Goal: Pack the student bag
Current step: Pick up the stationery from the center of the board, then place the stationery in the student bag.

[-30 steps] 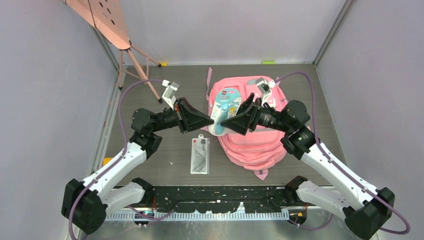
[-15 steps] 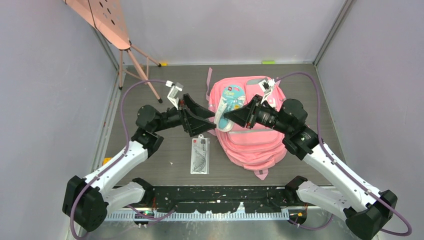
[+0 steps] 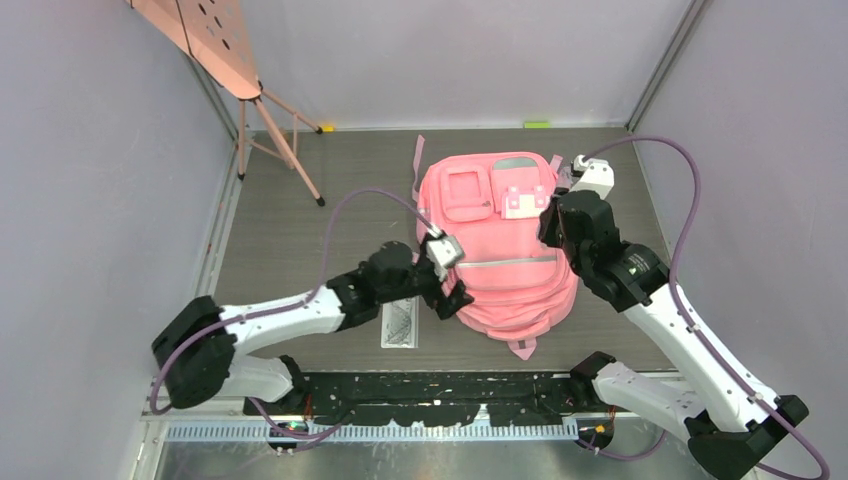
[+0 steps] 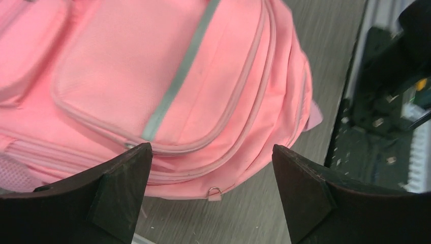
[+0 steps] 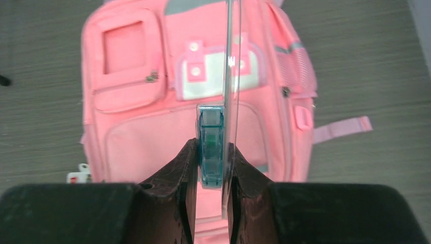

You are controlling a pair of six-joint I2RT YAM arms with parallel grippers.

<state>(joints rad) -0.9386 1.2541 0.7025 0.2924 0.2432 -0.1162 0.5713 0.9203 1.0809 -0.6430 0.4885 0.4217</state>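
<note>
One teal pack, right-wrist view only

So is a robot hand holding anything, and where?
The right gripper pinches a teal packaged item by its near end. The left gripper is open and empty.
</note>
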